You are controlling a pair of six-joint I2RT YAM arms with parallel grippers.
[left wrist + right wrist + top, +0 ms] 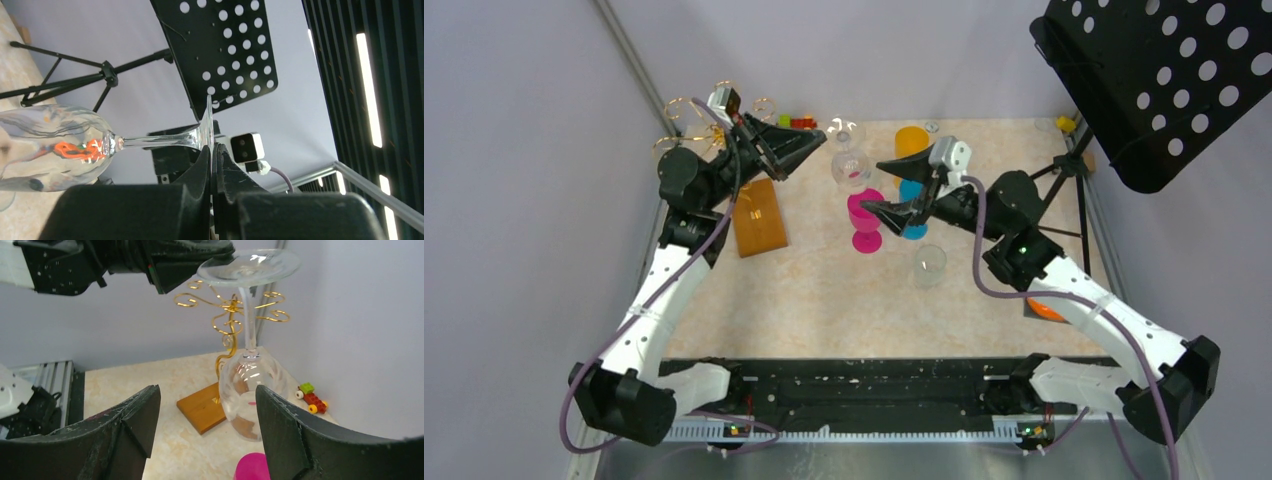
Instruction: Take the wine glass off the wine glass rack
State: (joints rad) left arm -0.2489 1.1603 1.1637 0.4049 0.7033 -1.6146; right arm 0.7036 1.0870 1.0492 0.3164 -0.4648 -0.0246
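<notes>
Left claw (pixel 212 150) pinches the wine glass (pixel 250 385) by its foot (bowl hanging down), apart from the wine glass rack (pixel 230 315); right claw (pixel 207 402) spread.

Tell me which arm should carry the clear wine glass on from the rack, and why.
Left. The left gripper is shut on the wine glass by its foot, bowl down, apart from the wine glass rack. The right gripper is open and holds nothing.
</notes>
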